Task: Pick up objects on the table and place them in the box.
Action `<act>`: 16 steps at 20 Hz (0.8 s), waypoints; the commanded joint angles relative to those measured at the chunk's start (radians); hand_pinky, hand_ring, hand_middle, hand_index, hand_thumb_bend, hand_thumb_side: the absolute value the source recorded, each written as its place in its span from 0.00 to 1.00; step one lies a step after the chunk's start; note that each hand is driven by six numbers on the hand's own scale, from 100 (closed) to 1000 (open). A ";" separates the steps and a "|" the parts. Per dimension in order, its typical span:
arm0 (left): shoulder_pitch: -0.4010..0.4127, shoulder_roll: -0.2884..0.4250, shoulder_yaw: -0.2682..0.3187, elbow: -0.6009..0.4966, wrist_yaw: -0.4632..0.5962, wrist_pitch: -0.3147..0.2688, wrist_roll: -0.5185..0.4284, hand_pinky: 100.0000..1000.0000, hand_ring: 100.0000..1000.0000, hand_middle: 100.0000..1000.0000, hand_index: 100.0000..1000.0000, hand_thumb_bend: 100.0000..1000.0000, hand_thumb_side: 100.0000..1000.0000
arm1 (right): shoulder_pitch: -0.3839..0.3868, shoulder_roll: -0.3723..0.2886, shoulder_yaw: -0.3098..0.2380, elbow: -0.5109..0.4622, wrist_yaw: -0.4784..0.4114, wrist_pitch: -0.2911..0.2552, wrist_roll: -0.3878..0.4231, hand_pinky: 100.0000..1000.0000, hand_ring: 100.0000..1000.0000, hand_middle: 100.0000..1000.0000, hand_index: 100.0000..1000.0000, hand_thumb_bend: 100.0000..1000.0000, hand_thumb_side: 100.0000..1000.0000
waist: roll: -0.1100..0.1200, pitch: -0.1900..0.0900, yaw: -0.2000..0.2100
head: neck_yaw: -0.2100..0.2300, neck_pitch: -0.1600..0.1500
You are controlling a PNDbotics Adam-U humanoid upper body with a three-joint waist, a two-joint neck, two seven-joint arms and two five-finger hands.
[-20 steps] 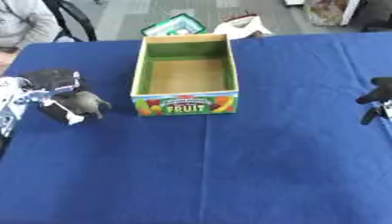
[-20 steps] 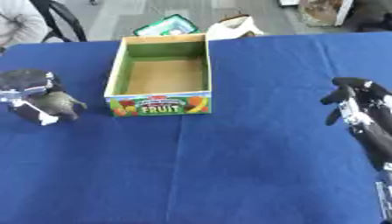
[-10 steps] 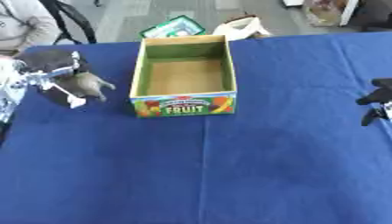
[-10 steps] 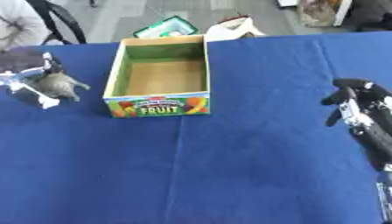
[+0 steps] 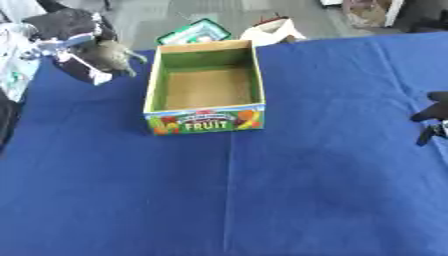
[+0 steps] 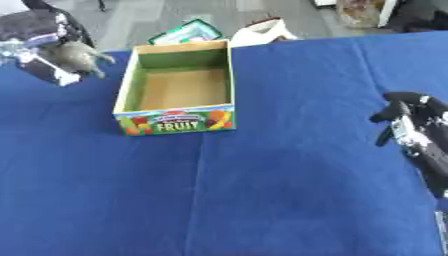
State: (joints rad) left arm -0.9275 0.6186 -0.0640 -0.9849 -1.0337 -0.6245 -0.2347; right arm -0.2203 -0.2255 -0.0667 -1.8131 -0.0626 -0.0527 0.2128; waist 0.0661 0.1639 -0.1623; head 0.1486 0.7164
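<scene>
**Transfer phase: a grey object carried toward the fruit box**

The bench [image 5: 262, 200] is draped in a smooth, matte blue cloth with a faint centre crease. Toward its far edge, left of centre, stands the fruit box [image 5: 206, 122]: an open rectangular cardboard carton with green inner walls, a bare brown floor and a printed front panel reading "FRUIT". Nothing is seen inside it. Beyond the far edge lie a green-rimmed flat item [image 5: 194, 33] and a white bag-like thing [image 5: 273, 31].

The left robot hand [image 5: 59, 31], black with silver parts, is raised above the far left corner, its fingers curled round a rounded grey-olive object [image 5: 109, 54] with thin projecting parts; its identity cannot be made out. The right robot hand [image 6: 411, 122] rests at the right edge, idle, fingers loosely bent and holding nothing.

Judged step: carrying. The next move calls for travel rightward until the object hangs over the box opening, clearing the near wall, then release.
</scene>
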 commanded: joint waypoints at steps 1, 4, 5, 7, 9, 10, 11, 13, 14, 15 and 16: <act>-0.046 -0.025 0.019 0.031 -0.046 0.009 0.063 0.35 0.28 0.19 0.34 0.12 0.15 | -0.018 -0.023 0.007 -0.015 -0.001 -0.003 0.011 0.29 0.57 0.45 0.70 0.00 0.37 | 0.002 -0.008 -0.013 | 0.015 -0.011; -0.068 -0.066 0.021 0.064 -0.102 0.012 0.123 0.36 0.28 0.19 0.35 0.14 0.15 | -0.026 -0.022 0.016 -0.016 -0.002 -0.004 0.020 0.28 0.57 0.45 0.70 0.00 0.37 | 0.005 0.000 -0.035 | 0.029 -0.020; -0.074 -0.079 0.021 0.071 -0.120 0.013 0.144 0.36 0.28 0.19 0.35 0.14 0.15 | -0.029 -0.023 0.018 -0.016 -0.003 -0.004 0.022 0.28 0.57 0.45 0.70 0.00 0.37 | 0.006 0.003 -0.041 | 0.034 -0.022; -0.082 -0.102 0.022 0.085 -0.150 0.014 0.188 0.36 0.28 0.19 0.35 0.14 0.14 | -0.031 -0.023 0.020 -0.016 -0.003 -0.004 0.025 0.28 0.57 0.45 0.70 0.00 0.37 | 0.006 0.006 -0.049 | 0.040 -0.024; -0.083 -0.122 0.018 0.097 -0.180 0.014 0.223 0.38 0.31 0.23 0.38 0.16 0.16 | -0.033 -0.022 0.021 -0.016 -0.004 -0.005 0.027 0.28 0.57 0.45 0.70 0.00 0.37 | 0.005 0.009 -0.053 | 0.044 -0.026; -0.082 -0.130 0.015 0.104 -0.195 0.015 0.235 0.40 0.33 0.25 0.40 0.18 0.17 | -0.034 -0.022 0.022 -0.016 -0.004 -0.005 0.027 0.28 0.57 0.45 0.70 0.00 0.37 | 0.005 0.010 -0.054 | 0.045 -0.027; -0.078 -0.139 0.012 0.110 -0.211 0.015 0.243 0.42 0.35 0.27 0.42 0.18 0.18 | -0.035 -0.021 0.022 -0.017 -0.005 -0.005 0.028 0.28 0.57 0.45 0.70 0.00 0.37 | 0.005 0.011 -0.056 | 0.047 -0.027; -0.070 -0.156 0.009 0.123 -0.235 0.013 0.260 0.47 0.41 0.34 0.48 0.18 0.19 | -0.036 -0.019 0.023 -0.017 -0.005 -0.004 0.029 0.28 0.57 0.45 0.70 0.00 0.37 | 0.004 0.013 -0.057 | 0.048 -0.029; -0.067 -0.162 0.008 0.130 -0.245 0.011 0.268 0.49 0.43 0.37 0.50 0.20 0.21 | -0.036 -0.019 0.023 -0.017 -0.004 -0.004 0.029 0.28 0.57 0.45 0.70 0.00 0.37 | 0.003 0.014 -0.057 | 0.048 -0.030; -0.062 -0.169 0.007 0.137 -0.255 0.010 0.274 0.52 0.46 0.40 0.53 0.20 0.21 | -0.037 -0.018 0.023 -0.017 -0.005 -0.005 0.030 0.28 0.57 0.45 0.70 0.00 0.37 | 0.003 0.015 -0.057 | 0.049 -0.031; -0.058 -0.174 0.005 0.143 -0.265 0.008 0.279 0.53 0.48 0.42 0.55 0.21 0.23 | -0.037 -0.017 0.023 -0.018 -0.005 -0.005 0.030 0.28 0.57 0.45 0.70 0.00 0.37 | 0.002 0.015 -0.058 | 0.050 -0.031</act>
State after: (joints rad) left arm -0.9678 0.4318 -0.0602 -0.8364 -1.2866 -0.6154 0.0295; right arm -0.2462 -0.2258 -0.0427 -1.8131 -0.0630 -0.0560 0.2411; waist 0.0729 0.1931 -0.2199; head 0.1947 0.6935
